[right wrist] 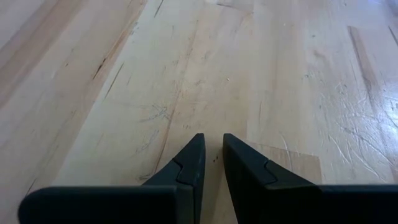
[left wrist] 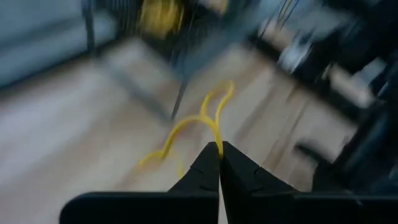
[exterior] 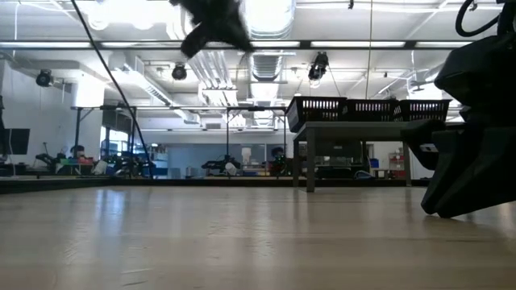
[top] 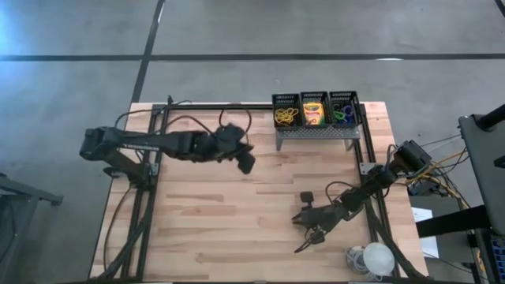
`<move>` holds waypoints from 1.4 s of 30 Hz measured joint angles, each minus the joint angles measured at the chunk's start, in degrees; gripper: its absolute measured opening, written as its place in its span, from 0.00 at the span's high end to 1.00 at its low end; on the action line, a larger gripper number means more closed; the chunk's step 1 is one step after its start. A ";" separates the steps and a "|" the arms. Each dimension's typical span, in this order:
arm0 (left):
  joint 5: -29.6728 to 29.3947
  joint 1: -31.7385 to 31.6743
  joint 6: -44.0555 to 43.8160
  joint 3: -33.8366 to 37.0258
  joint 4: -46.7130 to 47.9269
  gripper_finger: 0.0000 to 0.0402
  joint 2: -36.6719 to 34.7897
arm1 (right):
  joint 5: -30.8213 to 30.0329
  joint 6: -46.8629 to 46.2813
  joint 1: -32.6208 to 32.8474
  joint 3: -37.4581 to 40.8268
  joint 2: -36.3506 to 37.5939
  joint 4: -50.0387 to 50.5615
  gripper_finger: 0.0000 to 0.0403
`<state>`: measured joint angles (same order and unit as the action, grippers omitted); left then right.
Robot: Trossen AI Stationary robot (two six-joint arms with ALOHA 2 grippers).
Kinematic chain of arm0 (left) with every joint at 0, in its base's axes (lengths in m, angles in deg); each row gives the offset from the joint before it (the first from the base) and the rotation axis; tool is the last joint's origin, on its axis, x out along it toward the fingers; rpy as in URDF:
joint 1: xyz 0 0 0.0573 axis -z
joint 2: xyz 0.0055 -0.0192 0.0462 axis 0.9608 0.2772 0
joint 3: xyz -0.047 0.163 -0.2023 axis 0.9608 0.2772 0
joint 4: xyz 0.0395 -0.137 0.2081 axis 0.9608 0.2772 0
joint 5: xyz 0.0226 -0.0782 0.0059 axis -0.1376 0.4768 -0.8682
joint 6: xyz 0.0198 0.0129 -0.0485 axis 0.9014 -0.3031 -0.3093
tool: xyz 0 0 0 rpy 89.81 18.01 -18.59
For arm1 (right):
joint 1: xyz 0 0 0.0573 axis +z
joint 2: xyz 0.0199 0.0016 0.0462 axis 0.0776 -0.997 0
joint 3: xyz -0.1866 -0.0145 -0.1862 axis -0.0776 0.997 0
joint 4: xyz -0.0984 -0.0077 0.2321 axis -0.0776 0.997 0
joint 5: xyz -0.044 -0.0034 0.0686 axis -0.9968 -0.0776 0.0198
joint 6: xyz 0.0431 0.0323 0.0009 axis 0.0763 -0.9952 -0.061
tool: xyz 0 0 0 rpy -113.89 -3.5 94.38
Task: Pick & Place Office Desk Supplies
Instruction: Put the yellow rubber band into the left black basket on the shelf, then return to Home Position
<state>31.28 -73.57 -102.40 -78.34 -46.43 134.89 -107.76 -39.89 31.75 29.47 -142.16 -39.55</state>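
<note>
My left gripper [left wrist: 219, 152] is shut on a thin yellow rubber band [left wrist: 198, 123]. It hangs high above the middle of the table [top: 246, 162], left of the grey stand [top: 318, 134]. Three black mesh bins stand side by side on the stand. The left bin [top: 286, 113] holds yellow rubber bands, the middle one [top: 313, 113] a crayon box, and the right one [top: 342, 113] coloured rings. My right gripper [right wrist: 212, 151] rests low over the wood at the near right [top: 304, 222], its fingers a little apart with nothing between them. My left gripper pinches one short stretch of the rubber band [left wrist: 217, 144] between its two fingertips. The rest of the band curls out beyond the tips in slack loops. The band is off the table with the gripper, which the low view shows high in the air [exterior: 214, 24].
A white round object [top: 377, 257] and cables lie at the table's near right corner. Dark frame rails run along the left [top: 146, 197] and right [top: 371, 197] sides of the table. Bare wood lies between the two arms.
</note>
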 joint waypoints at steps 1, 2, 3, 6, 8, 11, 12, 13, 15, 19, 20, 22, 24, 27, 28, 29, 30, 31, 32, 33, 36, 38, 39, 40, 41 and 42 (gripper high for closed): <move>-1.04 -0.26 2.16 -1.72 -1.67 1.00 0.57 | -0.18 0.06 0.00 0.00 0.00 -0.02 0.86; -1.51 -0.65 4.42 -3.51 -3.11 1.00 1.17 | -0.34 0.05 0.00 0.00 0.00 -0.04 0.86; -1.90 -1.16 6.64 -5.25 -3.81 1.00 2.16 | -0.60 0.05 0.01 0.01 0.00 -0.08 0.86; -1.94 -3.43 11.91 -11.22 -5.70 1.00 7.03 | -0.75 0.25 0.00 0.02 0.00 -0.19 0.86; -1.96 -5.32 14.54 -15.47 -5.46 1.00 11.03 | -0.86 0.26 0.02 0.00 0.00 -0.16 0.86; -1.93 -8.31 17.38 -21.94 -5.31 1.00 17.22 | -1.02 0.25 0.02 0.02 0.00 -0.09 0.86; -1.88 -9.31 17.95 -24.09 -5.39 1.00 19.11 | -1.03 0.19 0.02 0.02 0.00 -0.04 0.86; -1.74 -10.32 18.61 -26.05 -5.40 1.00 20.81 | -1.04 0.18 0.02 0.02 0.00 -0.01 0.86; -1.72 -12.22 19.70 -29.51 -5.24 0.99 24.20 | -1.05 0.13 0.04 0.10 0.00 -0.02 0.86; 0.43 -15.53 19.68 -34.58 -5.13 0.97 29.89 | -1.07 -0.13 0.04 0.32 0.00 -0.20 0.86; 2.03 -16.16 19.25 -35.20 -5.23 0.96 30.83 | -1.08 -0.16 0.04 0.36 0.01 -0.21 0.86; 5.15 -16.97 19.11 -36.11 -5.67 0.94 32.97 | -1.07 -0.17 0.05 0.41 0.04 -0.20 0.86; 6.60 -17.53 19.09 -36.47 -5.57 0.92 34.47 | -1.07 -0.17 0.07 0.48 0.04 -0.21 0.86; 6.93 -18.09 19.05 -36.38 -5.45 0.88 35.72 | -1.09 -0.17 0.07 0.52 0.04 -0.21 0.86; 6.93 -18.25 19.04 -36.38 -4.97 0.85 35.74 | -1.11 -0.17 0.07 0.52 0.04 -0.19 0.86; 6.93 -18.34 18.95 -36.36 -4.79 0.83 35.74 | -1.11 -0.17 0.07 0.50 0.04 -0.19 0.86; 6.92 -18.40 18.91 -36.36 -4.82 0.80 35.71 | -1.11 -0.17 0.07 0.50 0.04 -0.17 0.86; 7.00 -18.40 18.91 -36.43 -4.51 0.77 35.53 | -1.10 -0.17 0.07 0.50 0.04 -0.15 0.86; 7.19 -18.38 18.89 -36.50 -4.07 0.74 35.29 | -1.11 -0.17 0.07 0.54 0.04 -0.13 0.86; 7.53 -18.38 18.90 -36.82 -3.50 0.72 35.05 | -1.11 -0.17 0.07 0.56 0.04 -0.12 0.86; 7.99 -18.38 18.88 -38.32 -1.43 0.64 33.68 | -1.12 -0.17 0.04 0.55 0.04 -0.08 0.86; 8.35 -18.33 18.74 -39.49 1.60 0.60 32.36 | -1.12 -0.17 0.04 0.59 0.04 -0.08 0.86; 8.79 -18.30 18.74 -39.96 3.28 0.59 31.64 | -1.13 -0.17 0.06 0.61 0.04 -0.04 0.86; 8.95 -18.19 18.73 -40.45 5.10 0.58 31.15 | -1.12 -0.17 0.07 0.67 0.04 -0.07 0.86; 9.14 -17.99 18.69 -40.87 7.38 0.58 30.35 | -1.11 -0.17 0.07 0.70 0.07 -0.08 0.86; 9.27 -17.62 18.69 -41.05 10.35 0.58 29.52 | -1.13 -0.18 0.07 0.70 0.07 -0.08 0.86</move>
<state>40.55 -91.19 -83.70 -119.38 -36.08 164.41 -108.89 -40.07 31.82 30.17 -142.09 -39.63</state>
